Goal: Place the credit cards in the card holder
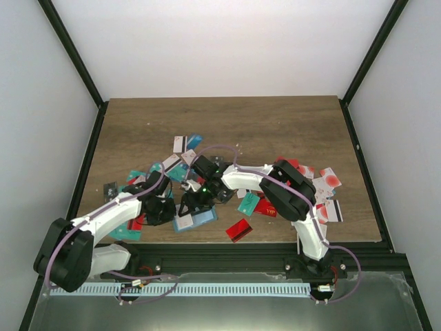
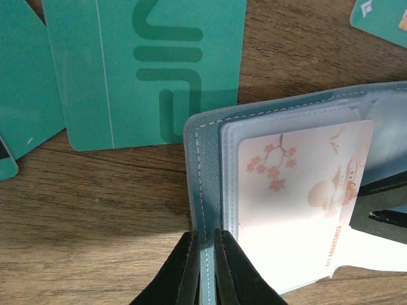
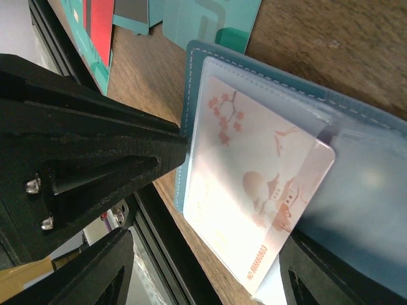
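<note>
While left fingers (image 2: pixel 181 276) pinch the card holder (image 2: pixel 205 165) on the wooden, white-walled table (image 2: pixel 95 210) — right fingers (image 3: pixel 95 273) gape.

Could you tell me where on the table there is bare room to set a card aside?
The far strip of the table, between its far edge and the scattered credit cards, is bare across its width. A slim strip runs along the right edge beyond the red-and-white cards. The near middle around the card holder is crowded.
</note>
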You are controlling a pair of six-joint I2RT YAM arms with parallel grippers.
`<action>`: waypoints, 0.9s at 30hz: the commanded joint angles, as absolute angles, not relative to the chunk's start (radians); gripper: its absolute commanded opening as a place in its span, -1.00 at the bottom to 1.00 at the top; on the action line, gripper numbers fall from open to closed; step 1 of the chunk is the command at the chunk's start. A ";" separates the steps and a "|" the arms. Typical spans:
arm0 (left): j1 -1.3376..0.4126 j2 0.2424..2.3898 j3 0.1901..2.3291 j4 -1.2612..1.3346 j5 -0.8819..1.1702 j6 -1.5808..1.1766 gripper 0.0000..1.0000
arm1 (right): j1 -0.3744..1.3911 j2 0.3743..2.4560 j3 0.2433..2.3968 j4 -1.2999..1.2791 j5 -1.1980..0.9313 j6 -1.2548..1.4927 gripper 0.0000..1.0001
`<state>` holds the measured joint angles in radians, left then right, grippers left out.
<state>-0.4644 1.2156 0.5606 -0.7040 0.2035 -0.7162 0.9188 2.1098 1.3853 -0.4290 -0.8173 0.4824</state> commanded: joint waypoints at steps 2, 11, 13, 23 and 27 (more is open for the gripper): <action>-0.466 1.180 0.564 -0.699 0.215 -0.727 -0.81 | 0.936 2.070 1.402 -0.484 -0.768 0.451 0.33; -0.465 1.124 0.601 -0.760 0.185 -0.729 -0.68 | 0.919 1.972 1.395 -0.541 -0.690 0.435 0.49; -0.466 1.112 0.617 -0.778 0.180 -0.728 -0.67 | 0.916 1.942 1.389 -0.554 -0.667 0.437 0.52; -0.486 1.052 0.705 -0.809 0.195 -0.703 -0.68 | 0.859 1.686 1.197 -0.564 -0.554 0.537 0.68; -0.545 1.090 0.740 -0.739 0.237 -0.660 -0.69 | 0.802 1.547 1.069 -0.615 -0.451 0.610 0.73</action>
